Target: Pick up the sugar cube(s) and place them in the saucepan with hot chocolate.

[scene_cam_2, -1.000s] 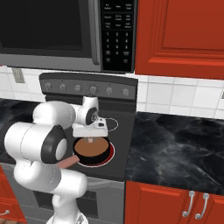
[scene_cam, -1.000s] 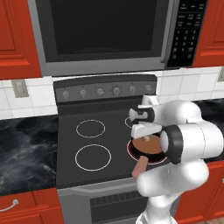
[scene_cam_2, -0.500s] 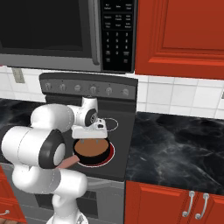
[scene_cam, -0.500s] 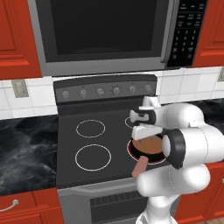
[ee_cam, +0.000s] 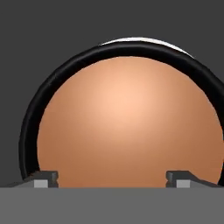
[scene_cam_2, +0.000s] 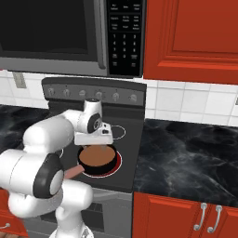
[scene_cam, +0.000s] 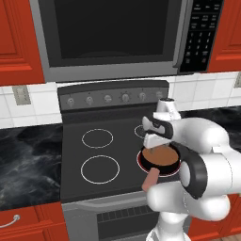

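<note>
The saucepan with hot chocolate (scene_cam: 163, 169) is a small black pan on the stove's front right burner, its pinkish handle (scene_cam: 151, 180) pointing toward the front edge. My gripper (scene_cam: 157, 148) hangs directly over it, pointing down, open, with nothing between its fingers. In the right base view the gripper (scene_cam_2: 95, 146) sits just above the saucepan (scene_cam_2: 98, 170). The hand view looks straight down into the brown liquid inside the saucepan's black rim (ee_cam: 30, 127), with the gripper (ee_cam: 113, 178) and its fingertips (ee_cam: 43, 177) set wide apart. The sugar cube is hidden or out of view.
Two white burner rings (scene_cam: 100, 168) (scene_cam: 97, 138) lie on the stove's left half. A row of knobs (scene_cam: 108, 99) runs along the back panel under the microwave (scene_cam: 113, 33). Black marble counter (scene_cam_2: 186, 158) flanks the stove, with red cabinets (scene_cam_2: 190, 37) above.
The jaws went from shut to wide open while the hand stayed over the saucepan. The pan has barely shifted, but the arm's elbow has dropped and swung outward.
</note>
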